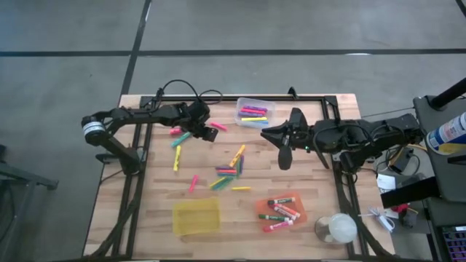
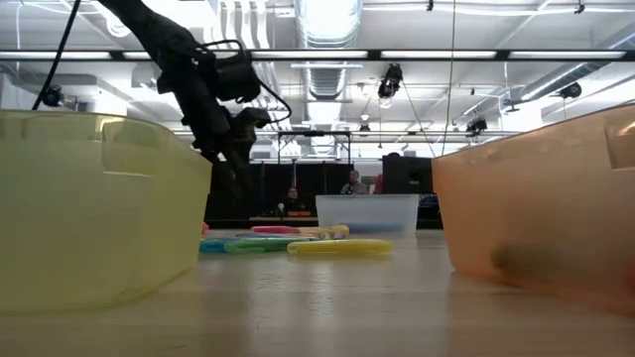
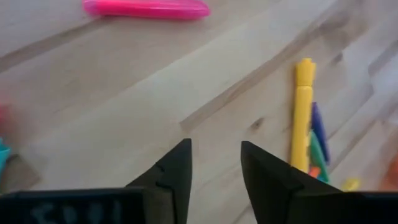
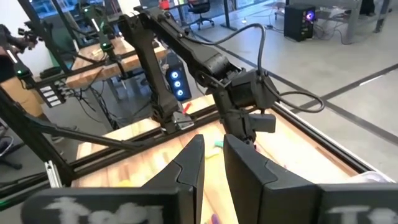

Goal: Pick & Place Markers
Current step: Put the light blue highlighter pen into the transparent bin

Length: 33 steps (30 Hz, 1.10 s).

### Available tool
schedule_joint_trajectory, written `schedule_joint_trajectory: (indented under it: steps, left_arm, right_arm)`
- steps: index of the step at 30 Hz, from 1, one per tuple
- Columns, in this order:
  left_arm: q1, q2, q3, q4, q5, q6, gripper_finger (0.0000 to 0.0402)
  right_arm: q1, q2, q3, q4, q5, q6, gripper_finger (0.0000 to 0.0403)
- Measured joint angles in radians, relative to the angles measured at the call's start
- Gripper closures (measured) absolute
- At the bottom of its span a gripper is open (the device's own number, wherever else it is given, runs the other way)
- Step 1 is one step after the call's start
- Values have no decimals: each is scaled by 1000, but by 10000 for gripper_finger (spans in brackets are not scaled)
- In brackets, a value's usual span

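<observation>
The left hand (image 3: pixel 214 171) is seen parted and empty above bare tabletop (image 3: pixel 124 106); the pink marker (image 3: pixel 147 8) lies apart, so a descent here could miss. The right hand (image 4: pixel 213 163), narrowly parted, holds nothing.

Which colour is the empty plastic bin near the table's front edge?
Translucent yellow plastic bin; the high view shows it best.
</observation>
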Motion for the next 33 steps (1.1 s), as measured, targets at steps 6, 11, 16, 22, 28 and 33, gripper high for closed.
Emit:
schedule_joint_trajectory:
  steps: [6,11,16,22,28,33]
  left_arm:
    - [0,-1,0,-60,-16,28,264]
    - [1,-1,24,-184,-44,99,264]
    - [2,-8,51,-350,-203,179,264]
    - [9,-12,17,-406,-288,187,264]
    - [33,-10,-20,-407,-325,203,264]
    - [60,-11,-44,-389,-352,227,264]
  right_arm:
    - [0,2,0,1,0,0,346]
    - [0,2,0,1,0,0,346]
    - [0,2,0,1,0,-1,346]
    - [0,2,0,1,0,-1,346]
    - [0,2,0,1,0,-1,346]
    - [0,2,0,1,0,-1,346]
